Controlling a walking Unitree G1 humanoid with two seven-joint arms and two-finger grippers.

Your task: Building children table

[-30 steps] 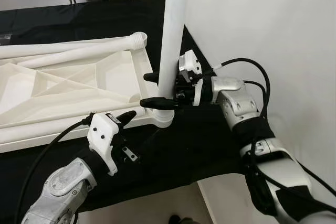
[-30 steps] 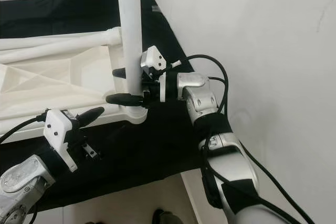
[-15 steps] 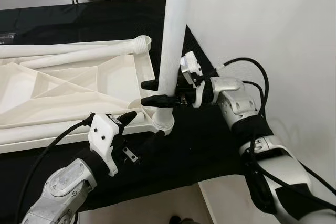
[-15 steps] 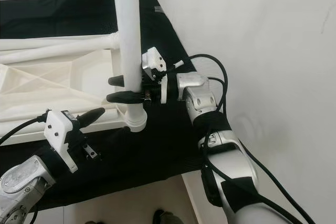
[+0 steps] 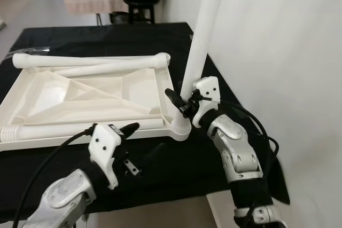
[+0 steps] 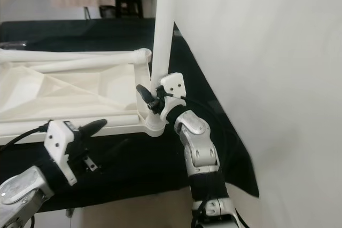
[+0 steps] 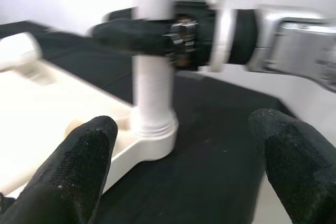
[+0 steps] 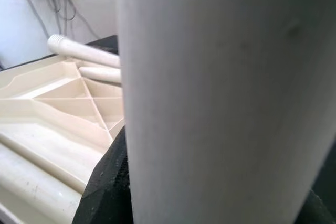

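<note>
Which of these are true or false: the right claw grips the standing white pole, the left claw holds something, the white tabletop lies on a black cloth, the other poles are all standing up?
1. The right gripper grips the upright leg. True.
2. The left gripper holds something. False: it is open, nothing between its fingers.
3. The tabletop lies on a black cloth. True.
4. The other legs stand upright. False: they lie flat on the tabletop.

Right gripper (image 5: 181,102) clamped, left gripper (image 7: 184,171) spread
</note>
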